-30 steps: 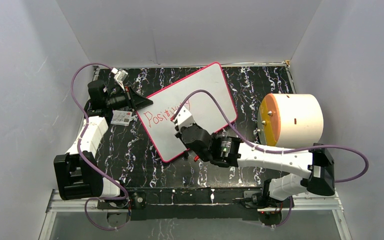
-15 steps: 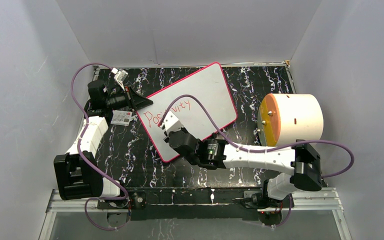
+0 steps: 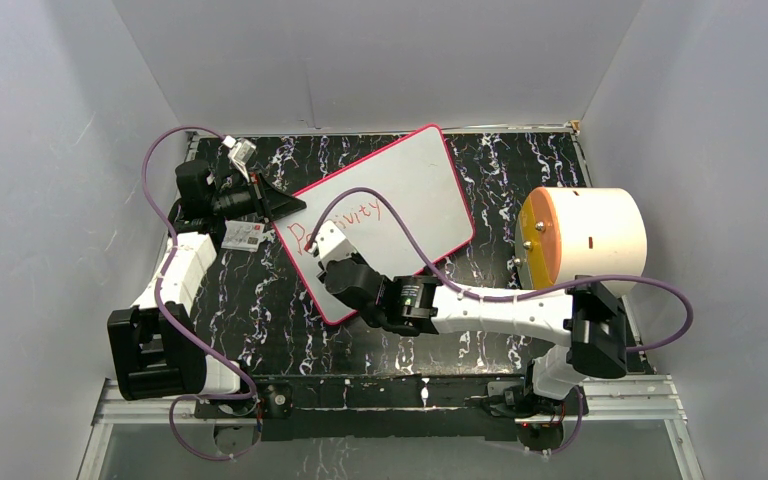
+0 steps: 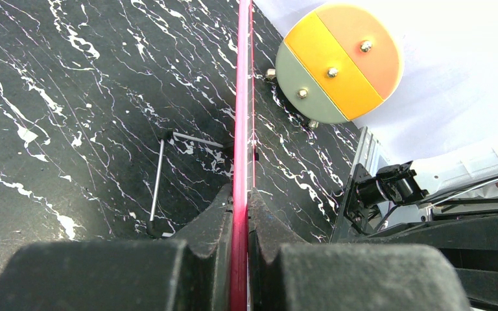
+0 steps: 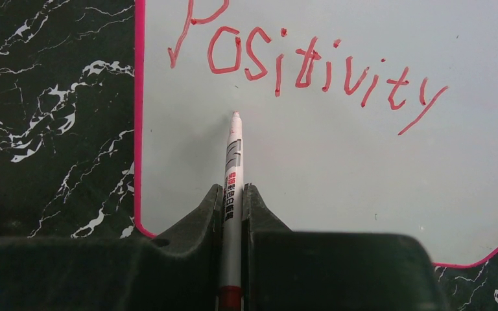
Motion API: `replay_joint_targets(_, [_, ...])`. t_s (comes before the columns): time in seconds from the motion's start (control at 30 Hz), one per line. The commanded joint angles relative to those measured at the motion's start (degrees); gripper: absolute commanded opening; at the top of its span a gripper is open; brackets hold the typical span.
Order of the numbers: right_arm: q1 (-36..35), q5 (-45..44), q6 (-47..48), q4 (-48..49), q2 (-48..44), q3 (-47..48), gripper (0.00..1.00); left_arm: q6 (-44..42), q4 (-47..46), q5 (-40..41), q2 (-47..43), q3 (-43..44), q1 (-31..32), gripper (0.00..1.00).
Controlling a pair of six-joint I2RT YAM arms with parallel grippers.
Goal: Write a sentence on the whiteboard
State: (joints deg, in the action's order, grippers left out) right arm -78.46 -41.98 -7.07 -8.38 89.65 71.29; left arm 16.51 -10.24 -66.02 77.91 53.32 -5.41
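- The sentence (image 5: 305,65) reads only "Positivity" on the whiteboard (image 5: 337,188); more words seem due
- Right gripper (image 5: 232,193) pinches the marker (image 5: 234,149) below it
- Left gripper (image 4: 240,202) clamps the whiteboard's edge

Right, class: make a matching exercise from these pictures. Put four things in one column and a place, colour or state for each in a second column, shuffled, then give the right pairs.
Column A
1. left tool
2. right tool
3. drum
4. writing

Column B
a. on its side, right of the whiteboard
b. shut on the marker
c. red, on the whiteboard
d. shut on the whiteboard's edge

Pairs: 1-d, 2-b, 3-a, 4-c
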Motion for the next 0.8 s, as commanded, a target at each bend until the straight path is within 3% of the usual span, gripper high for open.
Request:
replay_joint_targets(0.0, [-0.22,-1.15,0.53,3.17,0.6,3.42,0.0,-4.64,3.25,6.34,1.1,-0.77,0.21,0.0])
replay_joint_targets(0.77, [-0.16,-1.55,-1.71,-2.52,4.07,5.96,0.0,-4.55,3.21,6.08,1.19,-0.77,0.52,0.0])
